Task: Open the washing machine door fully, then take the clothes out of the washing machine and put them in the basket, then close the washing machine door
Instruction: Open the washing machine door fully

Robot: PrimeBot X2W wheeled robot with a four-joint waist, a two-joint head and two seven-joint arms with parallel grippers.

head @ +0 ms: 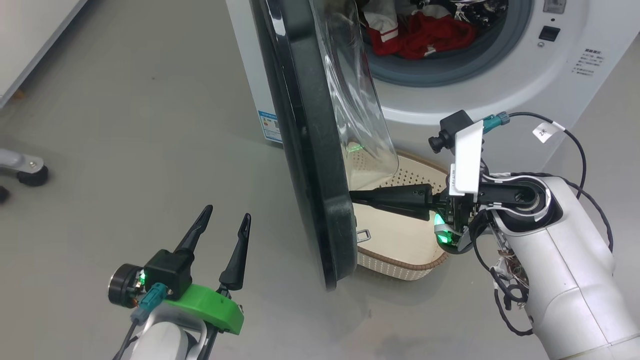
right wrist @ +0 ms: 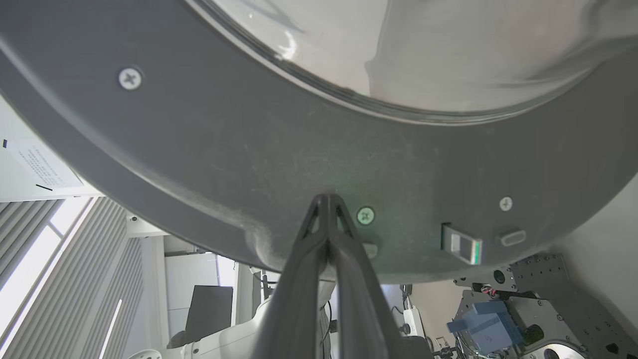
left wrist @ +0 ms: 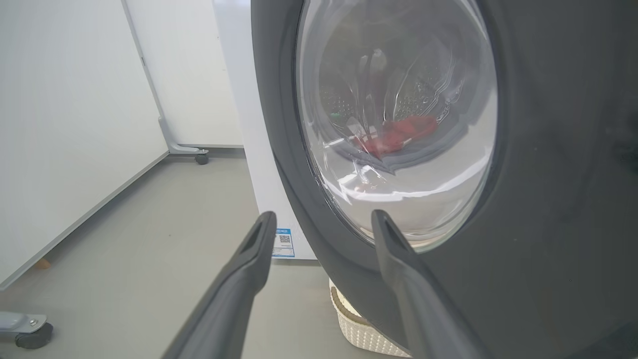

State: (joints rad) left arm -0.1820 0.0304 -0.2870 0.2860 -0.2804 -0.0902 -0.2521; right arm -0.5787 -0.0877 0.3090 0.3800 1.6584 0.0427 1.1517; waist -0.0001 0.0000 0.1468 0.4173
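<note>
The washing machine door [head: 305, 150] is standing part-way open, edge-on to the head view. It is hiding the left side of the basket [head: 400, 250] and the very tips of the right claw [head: 354, 196]. The top edge of that view is cutting off the washing machine [head: 500, 90], so the clothes [head: 425, 35] are showing only in part. Through the door glass in the left wrist view they are appearing as a blurred red smear, with the stripes impossible to make out. The print on the blue label [head: 269, 125] is too small to read.

The right claw is reaching sideways over the basket with its fingers pressed together and holding nothing. Its tips are meeting the door's matt inner ring just beside a screw [right wrist: 365, 215], below the glass. The left claw [head: 226, 212] is hovering over the grey floor [head: 125, 125] on the door's outer side, with its fingers spread wide, gripping nothing and standing apart from the door.

The door is looking glossy black on its outer face, with a clear bowl-shaped window bulging toward the drum and catching green light low down. The clothes are lying in the drum's mouth, red with white bands, heaped against the grey rubber rim. The basket is sitting on the floor right in front of the machine, under the bulging glass. It is cream and perforated, with a brown rim.
</note>
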